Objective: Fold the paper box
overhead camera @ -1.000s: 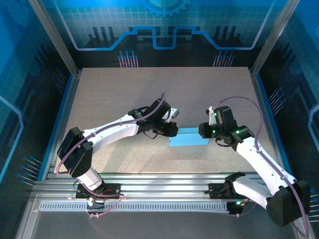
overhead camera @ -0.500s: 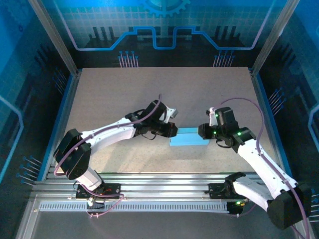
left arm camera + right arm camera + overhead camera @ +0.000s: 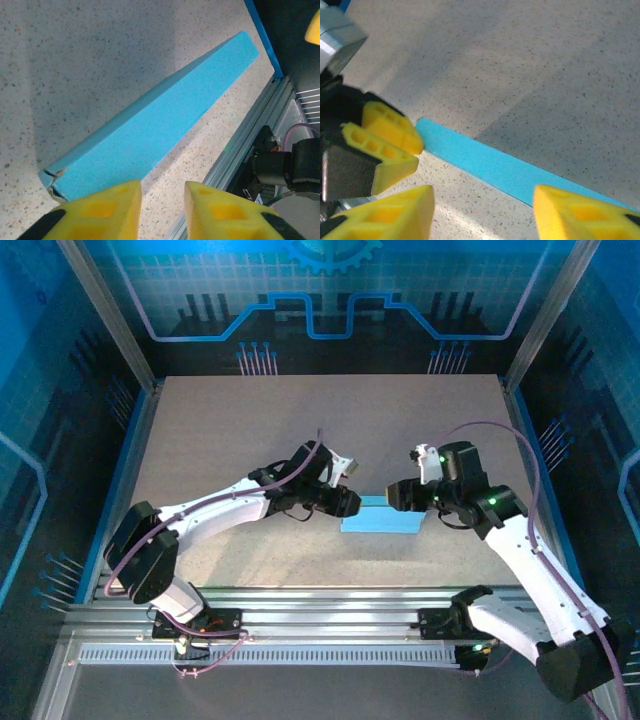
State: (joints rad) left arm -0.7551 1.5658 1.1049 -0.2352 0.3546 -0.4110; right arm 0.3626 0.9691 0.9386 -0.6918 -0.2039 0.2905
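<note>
The paper box [image 3: 385, 522] lies flat and closed on the table between both arms, a light blue slim rectangle. In the left wrist view the paper box [image 3: 165, 112] runs diagonally away, its near end slightly torn or gapped at the corner. My left gripper [image 3: 354, 504] sits at the box's left end, open [image 3: 162, 212], with bare table between its yellow fingers [image 3: 102, 210]. My right gripper [image 3: 391, 497] hovers over the box's top edge, open wide [image 3: 482, 215], nothing held. The paper box [image 3: 505, 167] and the left gripper's fingers [image 3: 390, 131] appear below it.
The speckled table [image 3: 300, 420] stretches far behind the box. Aluminium rails [image 3: 320, 600] run along the near edge, close to the box in the left wrist view as a rail [image 3: 245, 150]. Blue-edged frame walls [image 3: 128, 460] bound both sides.
Both grippers have opened from shut. The right gripper has let go of the box's right end and moved up. The box stays flat in place.
</note>
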